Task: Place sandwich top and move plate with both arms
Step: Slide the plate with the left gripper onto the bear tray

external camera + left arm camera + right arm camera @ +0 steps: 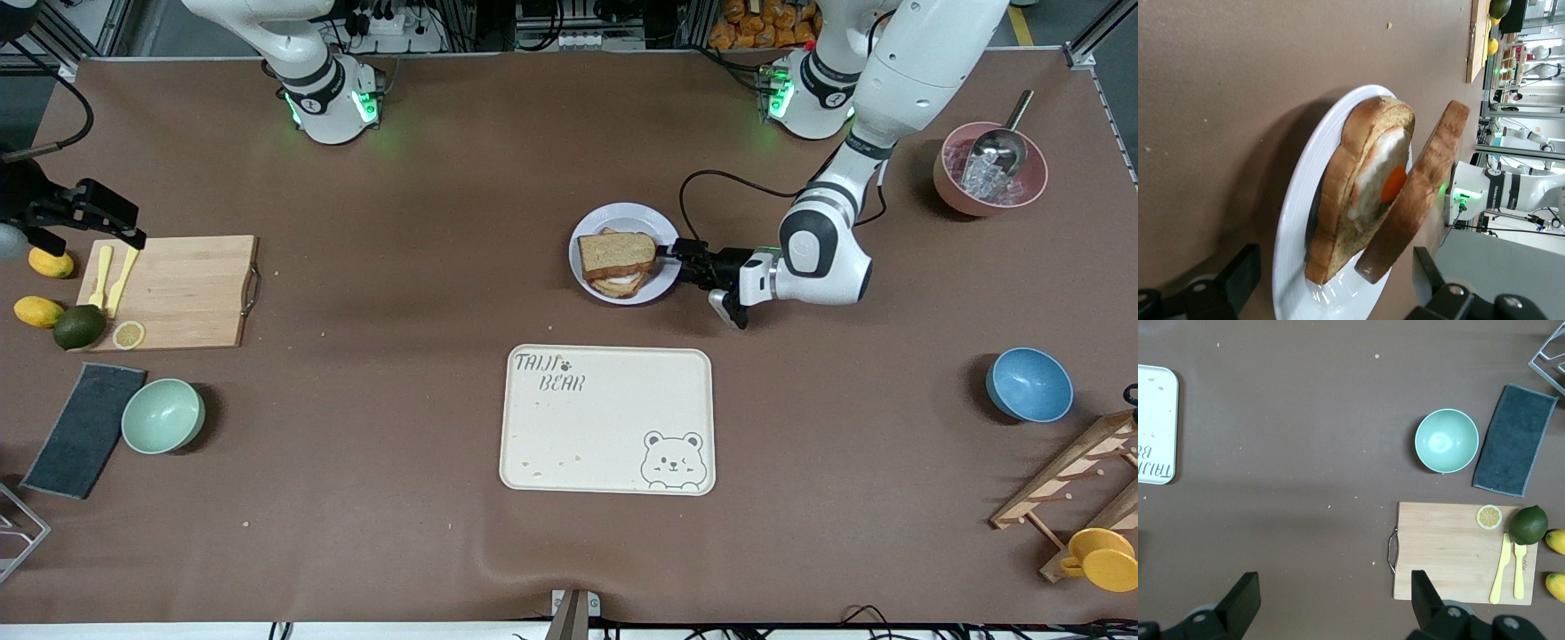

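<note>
Left hand (669,255) gapes wide beside the round white plate (589,280), empty. The brown wholemeal bread slice (1418,193) leans on the egg toast (1361,193). Right hand (105,220) waits open over the wooden cutting board (187,293).

— On the plate (1298,220)?
— Egg toast (1358,193), with bread slice (1421,193) leaning tilted against it.
— Fingers (1241,277)?
— Spread wide, at the rim of the plate, above brown tabletop (1218,100).

Left pincer (669,253) open, low, arm outstretched; right pincer (133,236) open, high
</note>
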Tool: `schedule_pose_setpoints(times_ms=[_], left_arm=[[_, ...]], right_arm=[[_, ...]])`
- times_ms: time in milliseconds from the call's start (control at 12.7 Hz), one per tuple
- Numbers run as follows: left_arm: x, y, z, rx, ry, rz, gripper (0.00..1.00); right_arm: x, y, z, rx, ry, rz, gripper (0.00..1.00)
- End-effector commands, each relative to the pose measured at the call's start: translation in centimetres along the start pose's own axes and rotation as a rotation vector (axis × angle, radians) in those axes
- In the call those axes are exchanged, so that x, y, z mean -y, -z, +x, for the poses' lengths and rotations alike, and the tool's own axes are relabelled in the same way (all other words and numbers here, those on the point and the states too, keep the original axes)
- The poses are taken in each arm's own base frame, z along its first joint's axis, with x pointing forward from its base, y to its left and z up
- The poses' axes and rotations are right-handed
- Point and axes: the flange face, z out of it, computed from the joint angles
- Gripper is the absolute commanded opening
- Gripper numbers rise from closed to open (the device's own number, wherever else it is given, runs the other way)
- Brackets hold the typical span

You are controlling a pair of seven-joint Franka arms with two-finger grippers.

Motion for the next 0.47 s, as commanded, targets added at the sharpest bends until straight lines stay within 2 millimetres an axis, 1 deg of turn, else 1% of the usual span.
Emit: schedule_pose_setpoints(times_ms=[0,78,235,314,392], left_arm=[[1.0,-0.41,-0.53,-0.017,-0.029,-0.003,0.86],[0.93,-0.54,-0.55,-0.014,-0.035,-0.003,0.66],[0.93,-0.54,-0.55,-0.014,-0.04,-0.003,0.35],[0.96,-0.48,-0.54,-0.016,-0.065,-0.003,0.29],[1.06,-0.45,-0.56,-0.016,-0.075,-0.003,0.27]], right_arm=[[-0.61,0.32,-0.28,-0.011,-0.022,-0.025,1.0],[-0.61,0.3,-0.3,-0.01,-0.022,-0.025,1.0],[-0.63,0.3,-0.3,-0.009,-0.022,-0.027,1.0],[-0.63,0.15,-0.26,-0.006,-0.022,-0.027,1.0],[-0.72,0.22,-0.27,-0.008,-0.024,-0.027,1.0]])
